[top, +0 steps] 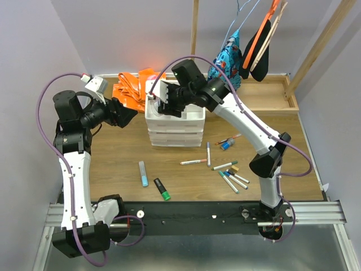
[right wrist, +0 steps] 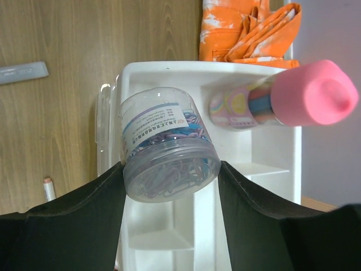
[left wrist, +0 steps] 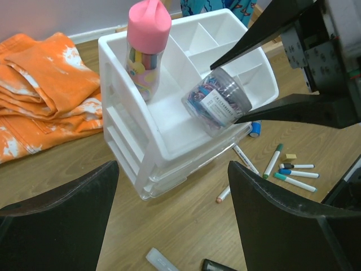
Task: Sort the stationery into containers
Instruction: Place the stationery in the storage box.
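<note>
The white drawer unit (top: 175,133) (left wrist: 130,131) (right wrist: 249,151) stands mid-table with a divided tray on top. My right gripper (top: 163,102) (left wrist: 224,94) (right wrist: 170,167) is shut on the clear round jar (left wrist: 217,102) (right wrist: 165,151) of coloured clips, held tilted over the tray's large compartment. A pink-capped tube (left wrist: 148,46) (right wrist: 282,96) stands in the tray beside it. My left gripper (top: 127,116) (left wrist: 172,167) hangs open and empty left of the unit. Thin markers (top: 232,178), a tan block (top: 235,168), a blue highlighter (top: 143,173) and a green-black highlighter (top: 162,189) lie on the table.
A crumpled orange cloth (top: 133,88) (left wrist: 39,96) lies behind the unit on the left. A wooden frame tray (top: 272,97) sits at the back right, with a blue patterned bag and black things hanging above it. Two more markers (top: 193,162) lie just in front of the unit.
</note>
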You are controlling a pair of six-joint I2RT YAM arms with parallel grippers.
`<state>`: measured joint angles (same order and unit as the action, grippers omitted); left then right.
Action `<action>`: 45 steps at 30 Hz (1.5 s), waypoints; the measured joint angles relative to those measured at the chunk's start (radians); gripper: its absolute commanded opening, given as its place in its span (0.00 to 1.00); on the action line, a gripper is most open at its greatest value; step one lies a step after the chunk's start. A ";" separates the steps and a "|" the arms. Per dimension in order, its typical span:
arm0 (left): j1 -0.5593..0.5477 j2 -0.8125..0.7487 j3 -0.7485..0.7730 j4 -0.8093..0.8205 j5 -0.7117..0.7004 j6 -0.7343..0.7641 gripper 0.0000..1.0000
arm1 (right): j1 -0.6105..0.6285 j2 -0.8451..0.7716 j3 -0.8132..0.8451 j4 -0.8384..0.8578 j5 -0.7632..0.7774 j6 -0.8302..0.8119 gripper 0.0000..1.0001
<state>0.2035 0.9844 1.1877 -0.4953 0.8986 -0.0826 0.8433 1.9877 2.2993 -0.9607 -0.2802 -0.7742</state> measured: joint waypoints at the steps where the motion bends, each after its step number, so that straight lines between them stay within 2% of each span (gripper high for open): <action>1: 0.000 -0.002 -0.005 0.000 0.000 0.000 0.86 | 0.010 0.011 0.000 -0.003 0.015 -0.005 0.47; 15: -0.001 -0.049 -0.095 0.019 0.022 0.000 0.86 | 0.079 0.096 0.065 -0.020 0.183 -0.035 0.48; 20: -0.001 -0.058 -0.108 0.031 0.036 0.000 0.86 | 0.091 0.103 0.066 -0.019 0.237 -0.036 0.59; 25: -0.001 -0.058 -0.118 0.037 0.043 0.000 0.86 | 0.093 0.112 0.066 -0.016 0.274 -0.030 0.59; 32: -0.001 -0.064 -0.127 0.045 0.051 -0.001 0.86 | 0.094 0.113 0.066 0.010 0.313 -0.008 0.79; 45: -0.001 -0.079 -0.154 0.069 0.054 -0.028 0.86 | 0.101 0.113 0.048 0.071 0.347 0.024 0.83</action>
<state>0.2028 0.9058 1.0336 -0.4259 0.9527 -0.1108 0.9443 2.1002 2.3470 -0.8902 0.0669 -0.7506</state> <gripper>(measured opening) 0.862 0.825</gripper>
